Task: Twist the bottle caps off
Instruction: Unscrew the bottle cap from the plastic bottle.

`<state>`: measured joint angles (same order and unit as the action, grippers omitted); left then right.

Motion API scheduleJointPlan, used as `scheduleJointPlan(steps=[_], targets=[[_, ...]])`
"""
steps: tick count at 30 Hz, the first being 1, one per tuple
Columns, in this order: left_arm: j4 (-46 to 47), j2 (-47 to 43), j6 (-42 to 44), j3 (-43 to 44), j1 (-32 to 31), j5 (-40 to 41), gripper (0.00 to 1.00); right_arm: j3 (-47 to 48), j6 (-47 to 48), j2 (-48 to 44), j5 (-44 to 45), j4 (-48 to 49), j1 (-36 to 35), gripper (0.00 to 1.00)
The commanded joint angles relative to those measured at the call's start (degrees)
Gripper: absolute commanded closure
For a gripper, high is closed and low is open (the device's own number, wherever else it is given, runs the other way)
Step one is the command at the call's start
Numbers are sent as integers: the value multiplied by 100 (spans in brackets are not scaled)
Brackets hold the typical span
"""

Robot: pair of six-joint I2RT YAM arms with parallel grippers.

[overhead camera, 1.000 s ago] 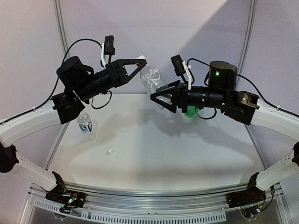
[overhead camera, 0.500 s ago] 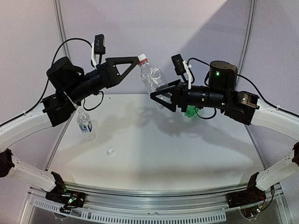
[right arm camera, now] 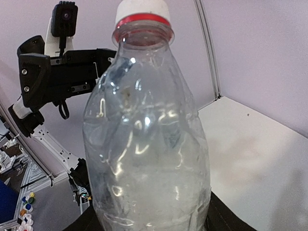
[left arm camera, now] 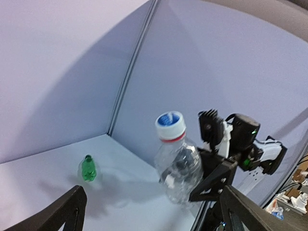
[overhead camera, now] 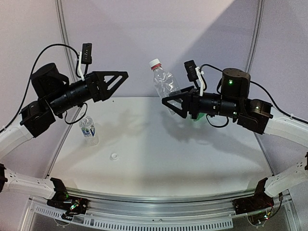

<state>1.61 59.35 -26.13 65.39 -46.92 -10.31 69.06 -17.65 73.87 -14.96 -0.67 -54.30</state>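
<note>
My right gripper (overhead camera: 172, 105) is shut on the lower body of a clear unlabelled bottle (overhead camera: 166, 85), held tilted above the back of the table. The bottle's white cap (overhead camera: 155, 63) with a red ring sits on its neck. In the right wrist view the bottle (right arm camera: 149, 144) fills the frame, cap (right arm camera: 142, 10) at the top. My left gripper (overhead camera: 118, 85) hangs open in the air to the left of the cap, apart from it. From the left wrist, cap (left arm camera: 170, 125) and bottle (left arm camera: 180, 168) show ahead between the spread fingers (left arm camera: 67, 211).
A labelled clear bottle (overhead camera: 88, 129) stands at the table's left edge. A loose white cap (overhead camera: 114, 156) lies on the table in front of it. A green bottle (overhead camera: 196, 115) stands at the back, partly behind my right gripper, and also shows from the left wrist (left arm camera: 87, 168).
My left gripper opened, let go of the cap and drew back to the left. The right arm moved the bottle slightly to the right. The cap stayed on the bottle.
</note>
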Motion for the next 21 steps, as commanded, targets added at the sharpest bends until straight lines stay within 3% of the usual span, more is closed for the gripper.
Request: scheduleJointPlan(steps=[1,4,10,21], targets=[[-718,-106,255,-96,139,193,1,-110,-179,-213,445,-196,14,100],[-790,-64,228,-68,250,-81,1,-163,-229,-254,449,-164,11,100],[-565,211,-153,57,657,-1367,1,-297,-121,-402,38,-81,21,100],[622,612,-1073,47,1093,-2662,5,-584,-261,-719,-542,166,21,100]])
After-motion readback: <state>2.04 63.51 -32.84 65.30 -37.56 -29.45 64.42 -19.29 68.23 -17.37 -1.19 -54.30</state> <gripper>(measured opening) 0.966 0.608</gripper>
